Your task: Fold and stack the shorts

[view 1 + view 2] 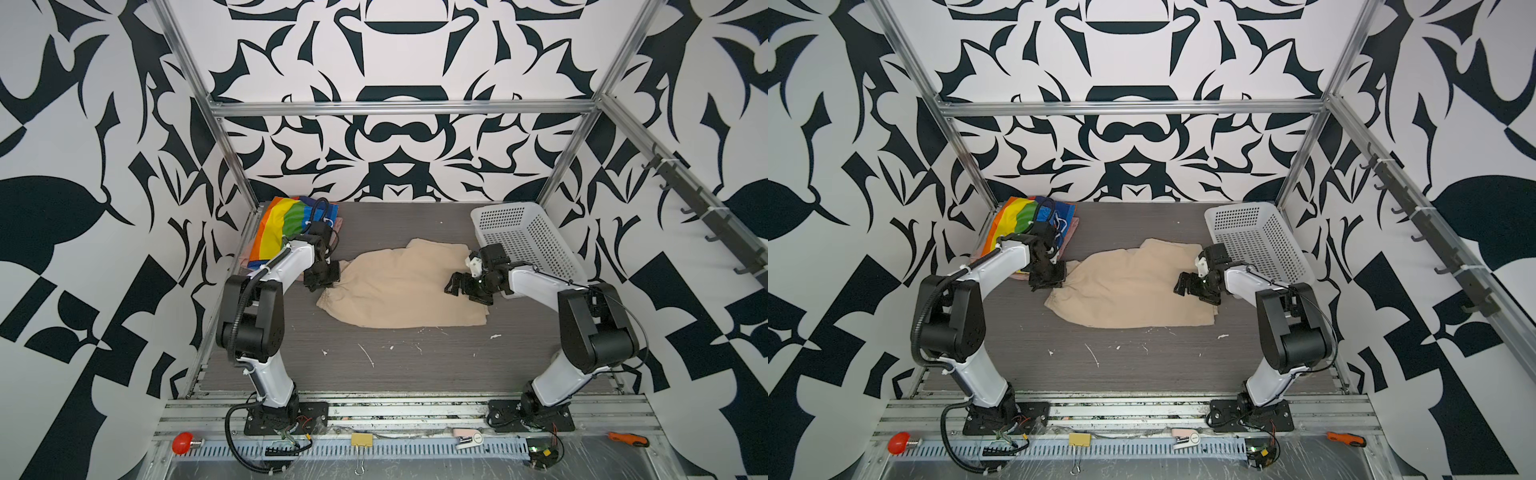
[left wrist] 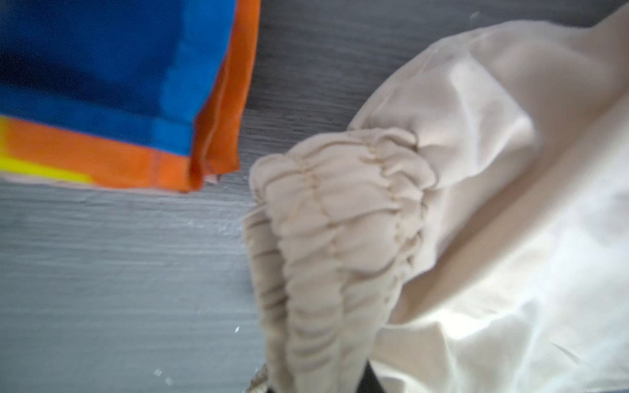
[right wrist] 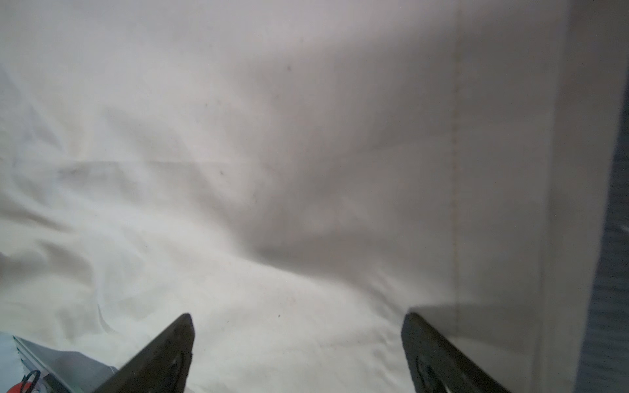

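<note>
The tan shorts (image 1: pixel 399 286) were laid flat on the worktop (image 1: pixel 374 365) just beside the basket (image 1: pixel 536 245), presumably so that a fold could be made. Well apart from the basket, the rainbow shorts (image 1: pixel 282 228) were seen stacked on a pink pair (image 1: pixel 337 224). The gathered waist was pinched in the left fingers (image 1: pixel 330 282), closed tight on it, likely to carry that end over. The right fingers (image 3: pixel 163 354) were held wide apart over the hem end nearest the basket, and nothing was gripped.

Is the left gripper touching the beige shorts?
Touching. In a top view the left gripper sits on the beige shorts; the left wrist view shows their waistband pinched in it.
</note>
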Available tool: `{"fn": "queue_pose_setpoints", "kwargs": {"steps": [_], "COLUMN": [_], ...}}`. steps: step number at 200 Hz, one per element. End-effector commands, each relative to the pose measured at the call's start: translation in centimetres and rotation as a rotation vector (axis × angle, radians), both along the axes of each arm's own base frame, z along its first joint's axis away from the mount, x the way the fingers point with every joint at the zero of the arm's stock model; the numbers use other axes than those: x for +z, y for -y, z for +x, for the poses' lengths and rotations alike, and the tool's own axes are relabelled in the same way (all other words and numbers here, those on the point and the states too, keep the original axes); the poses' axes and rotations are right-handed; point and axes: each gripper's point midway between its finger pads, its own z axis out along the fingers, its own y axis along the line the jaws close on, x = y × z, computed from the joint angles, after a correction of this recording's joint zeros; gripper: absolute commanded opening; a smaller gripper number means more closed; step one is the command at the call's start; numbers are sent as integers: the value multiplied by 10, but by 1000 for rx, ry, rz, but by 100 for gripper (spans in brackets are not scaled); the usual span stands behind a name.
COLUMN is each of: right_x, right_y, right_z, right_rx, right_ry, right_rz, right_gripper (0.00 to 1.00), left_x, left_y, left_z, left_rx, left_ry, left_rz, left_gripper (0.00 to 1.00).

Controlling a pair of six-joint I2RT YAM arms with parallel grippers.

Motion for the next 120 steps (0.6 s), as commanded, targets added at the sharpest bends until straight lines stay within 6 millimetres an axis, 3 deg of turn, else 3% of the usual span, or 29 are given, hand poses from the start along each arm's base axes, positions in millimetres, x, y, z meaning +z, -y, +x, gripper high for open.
{"fn": "queue_pose_setpoints", "kwargs": {"steps": [1,36,60,92,120], "right_x": [2,18,47,81,92], "right_y": [4,2,-8,-59,-112], "right_z": [-11,-10,-2,20,53], "right_rx": [-16,-28,-46,-40,-76], "right_ry": [-24,3,72,164,190], "right_rz": [-4,10,47,172,278], "right_gripper": [98,98,98,97,97], "left_x": [24,41,56,70,83], "left_y": [-4,3,10,26,40], "left_z": [-17,-17,-11,-5,-1], "left_rx": [-48,-114,-144,-180,-211], "left_ry": [-29,-36,-9,21,53], "left_rz": [74,160,189,197,204], "left_gripper": [0,0,0,0,0]}}
